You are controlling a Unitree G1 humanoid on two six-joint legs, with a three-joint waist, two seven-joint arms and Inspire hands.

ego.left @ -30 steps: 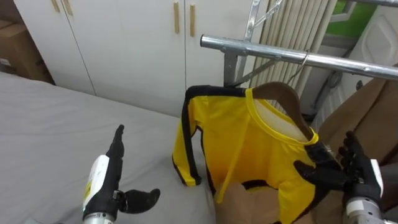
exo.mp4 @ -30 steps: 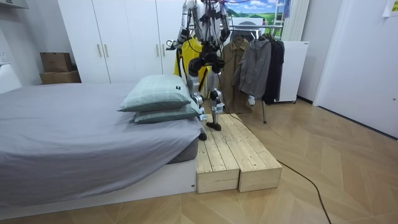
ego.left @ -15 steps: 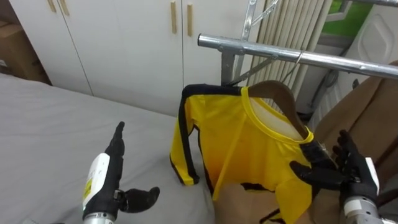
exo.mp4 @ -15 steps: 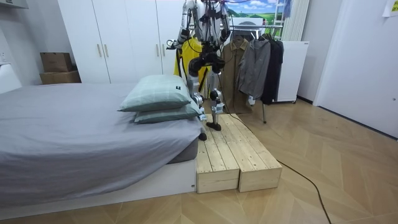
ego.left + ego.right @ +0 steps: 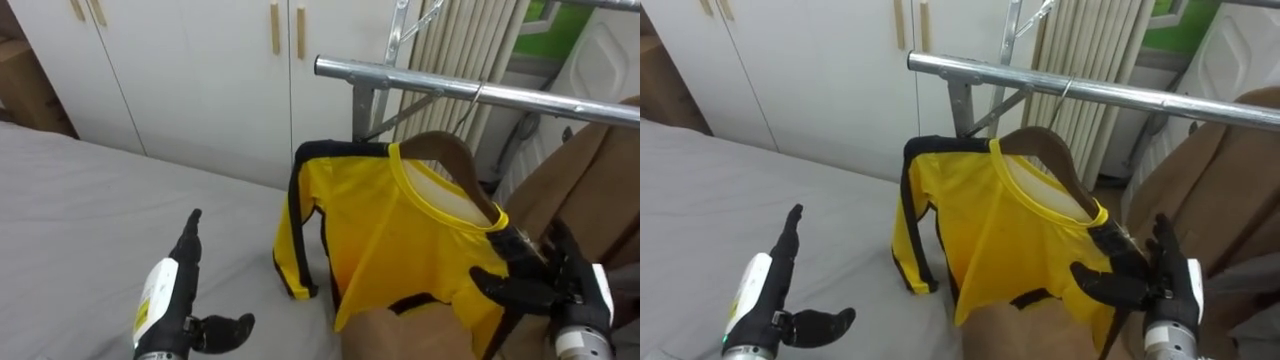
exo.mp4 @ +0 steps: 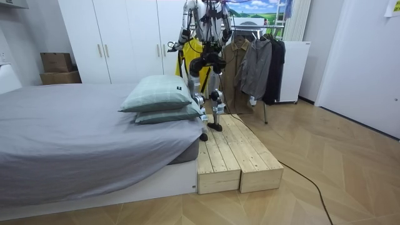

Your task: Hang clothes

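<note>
A yellow shirt (image 5: 400,240) with black trim hangs on a brown wooden hanger (image 5: 445,150). The hanger's hook is over the metal rail (image 5: 420,82) of the clothes rack. My right hand (image 5: 550,280) is at the shirt's right shoulder, open, with spread fingers touching the cloth and the hanger's end. My left hand (image 5: 175,290) hovers low over the grey bed (image 5: 80,220), left of the shirt, open with straight fingers and holding nothing. In the room view I stand on a wooden platform (image 6: 231,156) between the bed and the rack.
White wardrobe doors (image 5: 200,70) stand behind the rack. A brown coat (image 5: 590,170) hangs close on the right, and the brown floor shows below the shirt. Further dark coats (image 6: 256,65) hang along the rack. Two pillows (image 6: 159,100) lie on the bed.
My right hand has moved slightly beside the shirt's shoulder and my left hand has dropped a little. The shirt stays hanging on the rail; the picture has shifted slightly.
</note>
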